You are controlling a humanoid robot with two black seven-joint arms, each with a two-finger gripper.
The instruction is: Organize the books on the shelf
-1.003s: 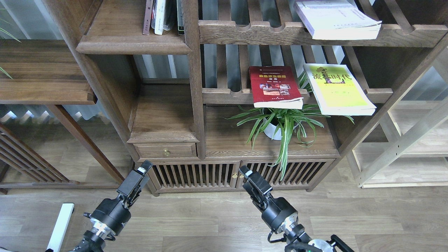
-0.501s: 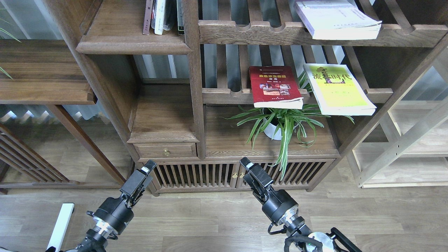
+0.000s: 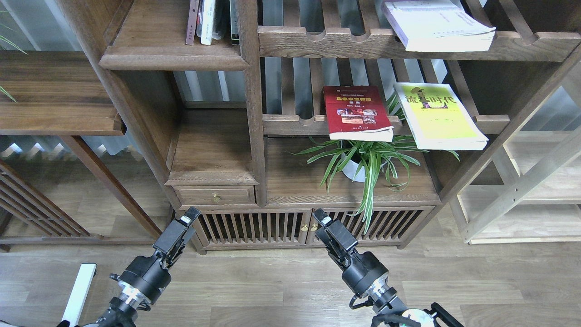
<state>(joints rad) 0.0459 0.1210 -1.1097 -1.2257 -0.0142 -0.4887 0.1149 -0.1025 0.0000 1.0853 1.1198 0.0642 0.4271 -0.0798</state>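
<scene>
Books on the slats, both arms parked low, nothing picked up yet.

Head view, the only one here: the dark red book and the yellow-green book lie flat on the middle slatted shelf, both hanging over its front rail, with the potted plant right under them. The thick pale book lies flat on the upper slatted shelf. The solid shelf at upper left holds only a few thin upright books at its right end. The left gripper and right gripper are both low, in front of the cabinet doors, well apart from any book and holding nothing. Can't tell whether the jaws are open or closed; they're too dark and edge-on. So by my read all three books are left to move.
</scene>
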